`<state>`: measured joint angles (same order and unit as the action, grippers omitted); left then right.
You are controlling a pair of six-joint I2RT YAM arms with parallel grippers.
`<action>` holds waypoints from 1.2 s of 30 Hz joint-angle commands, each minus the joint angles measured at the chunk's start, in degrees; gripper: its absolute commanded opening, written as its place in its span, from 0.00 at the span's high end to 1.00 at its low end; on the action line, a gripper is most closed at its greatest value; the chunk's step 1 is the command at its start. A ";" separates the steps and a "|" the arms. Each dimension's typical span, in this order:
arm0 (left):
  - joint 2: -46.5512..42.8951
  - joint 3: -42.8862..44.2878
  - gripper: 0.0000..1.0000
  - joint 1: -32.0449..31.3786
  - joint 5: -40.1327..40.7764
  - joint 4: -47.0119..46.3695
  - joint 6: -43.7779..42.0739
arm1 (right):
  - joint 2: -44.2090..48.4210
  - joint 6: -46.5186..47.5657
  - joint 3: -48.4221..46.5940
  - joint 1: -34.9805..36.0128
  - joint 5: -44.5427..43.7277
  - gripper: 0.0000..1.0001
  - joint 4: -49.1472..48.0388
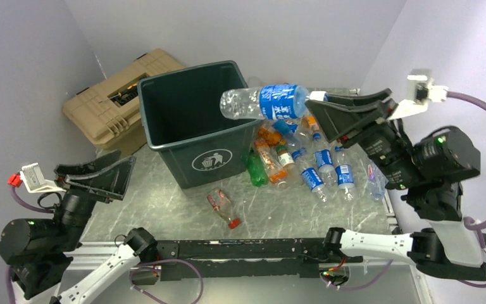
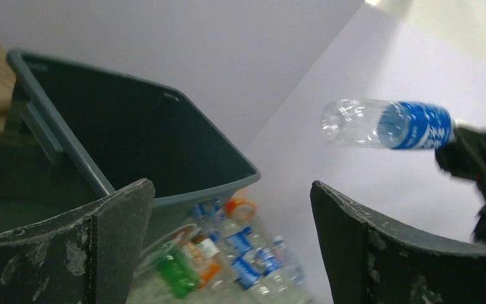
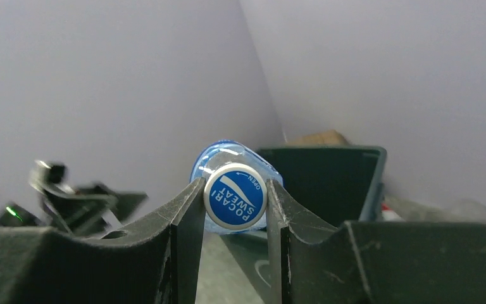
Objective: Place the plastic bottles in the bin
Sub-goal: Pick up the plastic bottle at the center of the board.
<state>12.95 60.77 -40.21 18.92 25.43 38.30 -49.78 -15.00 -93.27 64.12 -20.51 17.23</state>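
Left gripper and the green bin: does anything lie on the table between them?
No. The top view shows only bare table between the left gripper and the bin.

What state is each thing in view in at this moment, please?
bin, upright, no bottles visible inside.
blue-label bottle, held level, aloft near the bin's right side.
right gripper, shut on the blue-label bottle's cap.
left gripper, open, empty.
bottle pile, lying on the table right of the bin.
red-capped bottle, lying alone before the bin.

Twin black-and-white arms [image 1: 440, 164]
Black joints with green lights [image 1: 441, 140], white links [image 1: 380, 242], purple cables [image 1: 468, 96], scuffed black fingers [image 2: 380, 253], white wrist cameras [image 1: 423, 84], red plug [image 1: 14, 180] on the left
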 commanded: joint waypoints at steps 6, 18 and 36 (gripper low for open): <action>31.09 34.48 0.01 -0.42 -42.64 15.15 -31.83 | -12.66 7.20 -17.25 0.04 11.60 1.00 43.15; 56.22 46.53 0.00 -0.49 -75.69 13.51 -29.34 | -15.98 6.05 -19.75 0.04 32.30 1.00 39.95; 54.43 33.91 0.03 -2.03 -79.31 9.70 -28.39 | -27.37 8.52 -32.55 0.04 31.21 1.00 39.64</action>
<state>68.60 95.61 -41.76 -58.67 35.64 11.31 -76.12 -7.66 -122.06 64.12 11.97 59.09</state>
